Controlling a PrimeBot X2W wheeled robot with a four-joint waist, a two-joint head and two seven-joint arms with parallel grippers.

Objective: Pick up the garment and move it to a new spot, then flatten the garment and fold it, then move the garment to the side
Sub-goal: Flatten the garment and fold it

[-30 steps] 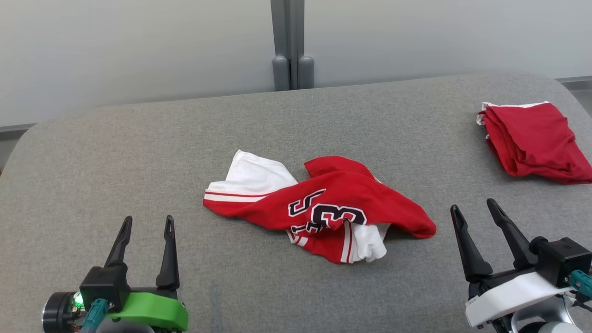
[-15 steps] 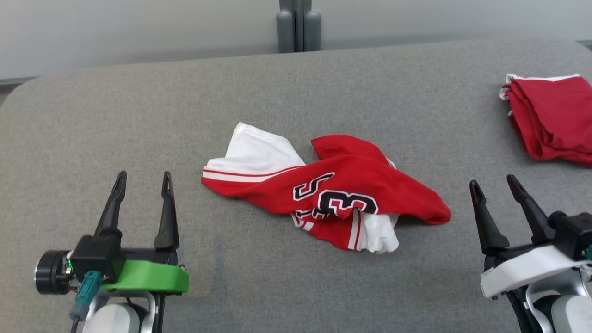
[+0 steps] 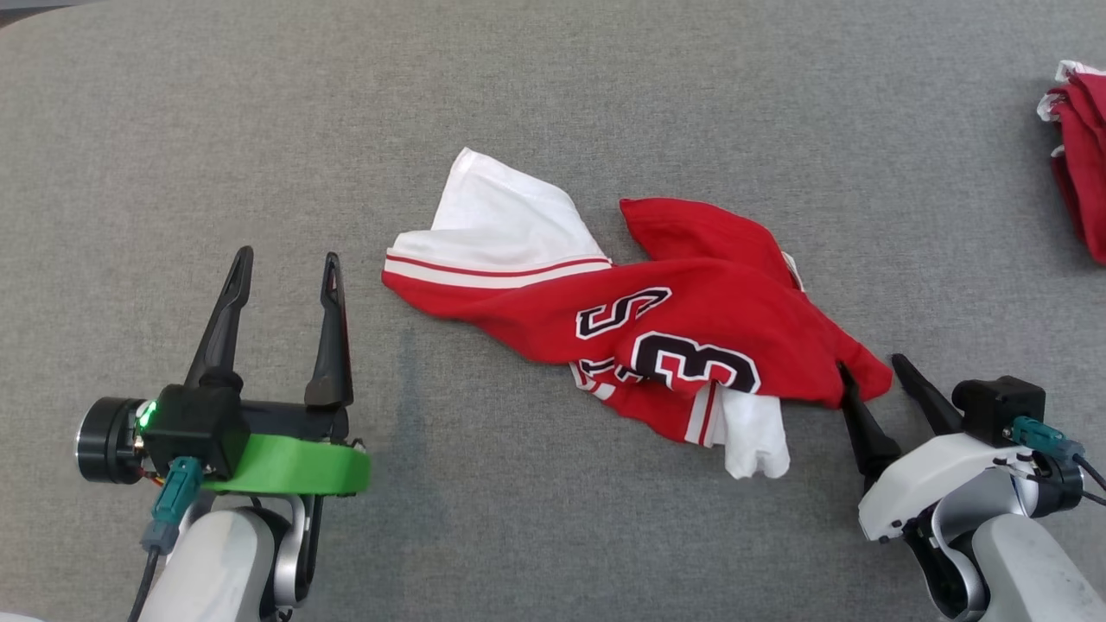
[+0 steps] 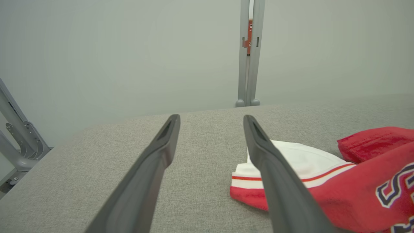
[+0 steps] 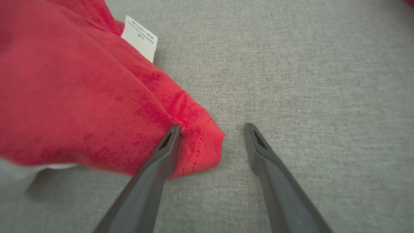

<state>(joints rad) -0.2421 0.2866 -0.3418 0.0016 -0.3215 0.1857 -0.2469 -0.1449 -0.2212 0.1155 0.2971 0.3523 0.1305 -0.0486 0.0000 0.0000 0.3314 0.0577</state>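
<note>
Left gripper (image 3: 288, 254): near-left part of the bench (image 3: 553, 86), on a green-collared wrist; fingers spread, holding nothing, pointing toward the far edge. In the left wrist view (image 4: 211, 117) the bare grey cloth of the bench lies between the fingers.

Right gripper (image 3: 871, 363): near-right part of the bench, on a white wrist; fingers spread, nothing pinched. In the right wrist view (image 5: 212, 126) the tip of one finger (image 5: 168, 145) lies at the stitched hem of the garment's red corner, and that corner reaches into the gap between the fingers; the other finger stands over bare bench. Whether the tip presses on the cloth cannot be told.

Garment (image 3: 691, 320): red-and-white jersey with black, white-edged numerals, crumpled in the middle of the bench, between the two grippers. Its white part with red stripes points toward the left gripper (image 4: 355, 191) but stays apart from it; its red corner reaches the right gripper (image 5: 81, 97).

Care label (image 5: 139, 37): small white tag at the garment's far edge.

Red pile (image 3: 1080, 147): red cloth with white edging, far-right part of the bench, well apart from the garment.

Post (image 4: 249, 55): grey upright beyond the far edge of the bench, against a pale wall (image 4: 129, 48).
</note>
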